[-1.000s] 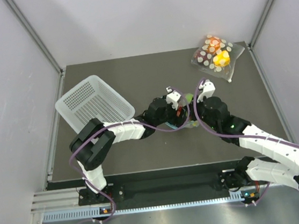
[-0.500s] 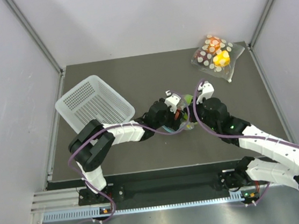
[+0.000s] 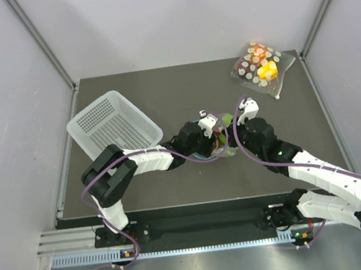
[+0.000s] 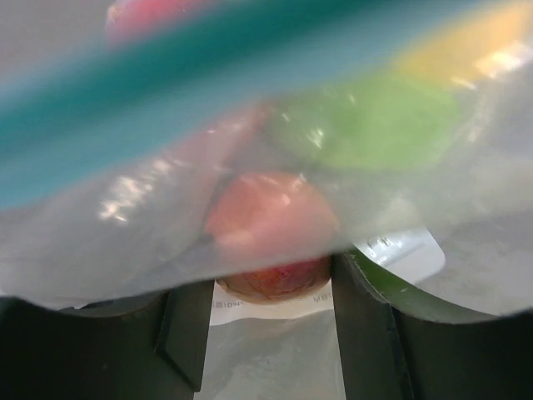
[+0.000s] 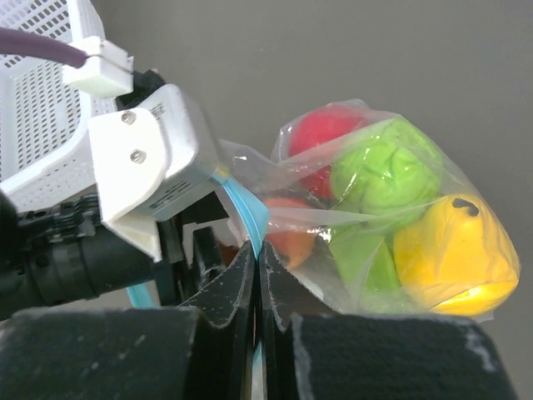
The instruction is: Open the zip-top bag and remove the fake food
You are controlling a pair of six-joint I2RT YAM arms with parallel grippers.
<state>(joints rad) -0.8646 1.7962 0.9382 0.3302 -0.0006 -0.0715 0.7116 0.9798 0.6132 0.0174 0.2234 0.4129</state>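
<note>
Teal strip of the zip-top bag (image 5: 366, 225) is pinched tight by the right gripper (image 5: 256, 258). Inside the bag's mouth, the left gripper (image 4: 271, 308) straddles the peach fruit (image 4: 273, 279), perhaps unclamped: centre it, then squeeze.

A white perforated basket (image 3: 113, 124) sat on the dark table (image 3: 173, 188), off to the left of the left claw (image 4: 275, 321) and a little beyond it, well apart. Far beyond the right claw (image 5: 256, 258) and to its right, near the table's back corner, lay a clear polka-dot bag (image 3: 251, 65) holding a yellow piece (image 3: 267, 70) and an orange piece (image 3: 259, 52)
</note>
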